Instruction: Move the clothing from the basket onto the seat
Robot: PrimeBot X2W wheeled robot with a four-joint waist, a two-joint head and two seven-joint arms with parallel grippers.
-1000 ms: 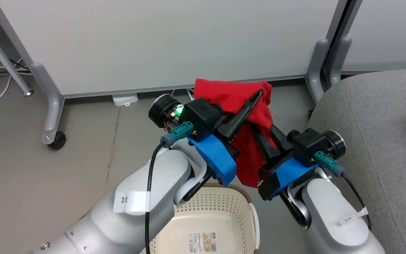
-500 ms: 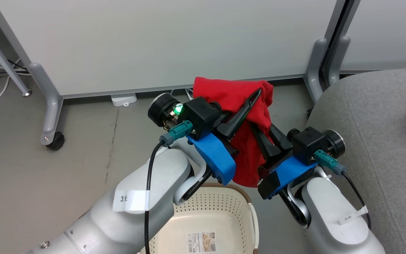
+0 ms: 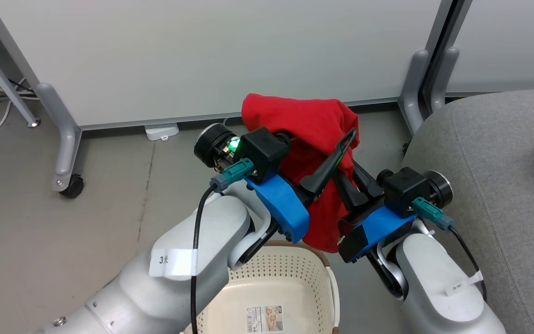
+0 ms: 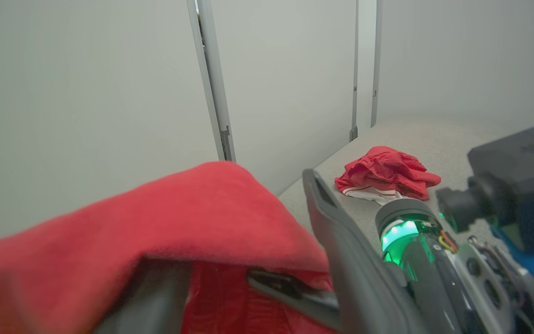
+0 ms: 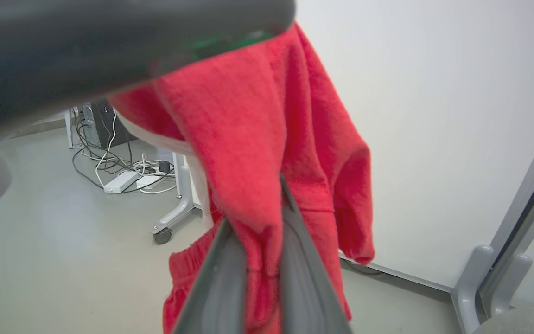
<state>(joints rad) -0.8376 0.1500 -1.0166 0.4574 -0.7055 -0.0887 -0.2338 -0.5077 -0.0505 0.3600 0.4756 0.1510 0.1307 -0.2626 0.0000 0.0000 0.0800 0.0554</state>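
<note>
1. right claw (image 5: 262, 241) clenched on bright red soft fabric garment (image 3: 304, 120), above cream-white holed plastic basket (image 3: 295, 269).
2. left claw (image 3: 320, 148) released, garment draped over one finger.
3. white forearm tag (image 3: 173, 263) reads "3" plus unclear mark.
4. second red garment (image 4: 387, 174) lies on grey upholstered seat (image 3: 494, 162).

Red clothing (image 3: 306, 118) (cream, hole-dotted basket (image 3: 271, 271))

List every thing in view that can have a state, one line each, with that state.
left gripper, open, one finger under the held garment's fold.
right gripper, shut on the held garment.
held garment, lifted out of the basket, hanging from the right gripper.
basket, upright, no clothing in its visible part.
second garment, crumpled, lying on the seat.
seat, bears the second garment.
</note>
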